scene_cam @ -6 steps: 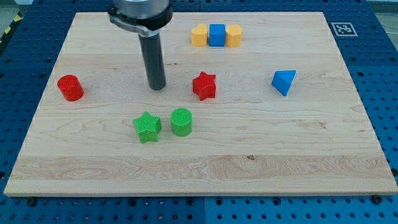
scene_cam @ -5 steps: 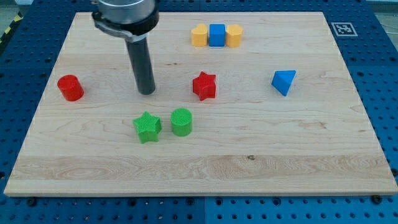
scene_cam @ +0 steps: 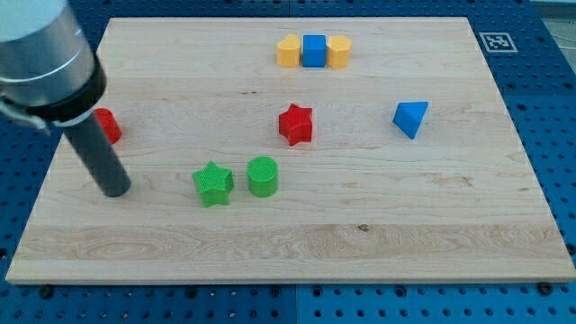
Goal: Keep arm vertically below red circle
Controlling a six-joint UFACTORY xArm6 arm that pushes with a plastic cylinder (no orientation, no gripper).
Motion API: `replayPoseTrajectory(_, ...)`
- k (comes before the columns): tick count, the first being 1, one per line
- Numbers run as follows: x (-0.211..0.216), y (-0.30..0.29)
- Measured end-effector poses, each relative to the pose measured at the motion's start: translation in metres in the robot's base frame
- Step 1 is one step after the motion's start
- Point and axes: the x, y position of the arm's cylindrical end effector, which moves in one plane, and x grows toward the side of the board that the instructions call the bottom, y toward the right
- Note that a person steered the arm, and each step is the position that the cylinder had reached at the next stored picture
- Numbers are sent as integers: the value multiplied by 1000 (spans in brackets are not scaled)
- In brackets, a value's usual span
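The red circle block [scene_cam: 109, 124] stands near the board's left edge, partly hidden behind my rod. My tip [scene_cam: 115, 191] rests on the board just below the red circle and slightly to its right. The rod leans up toward the view's top left. A green star [scene_cam: 213, 184] lies to the tip's right, well apart from it.
A green circle block [scene_cam: 263, 175] sits beside the green star. A red star [scene_cam: 295, 124] is at mid-board and a blue triangle [scene_cam: 410, 118] is to the right. A yellow block [scene_cam: 288, 51], blue square block [scene_cam: 313, 49] and yellow block [scene_cam: 338, 51] line up at the top.
My tip has moved left and down, from mid-board beside the red star's left to a spot below the red circle. No block has moved.
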Motion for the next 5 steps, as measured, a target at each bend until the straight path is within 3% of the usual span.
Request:
replayPoseTrajectory(3, 11, -30)
replayPoseTrajectory(5, -9, -30)
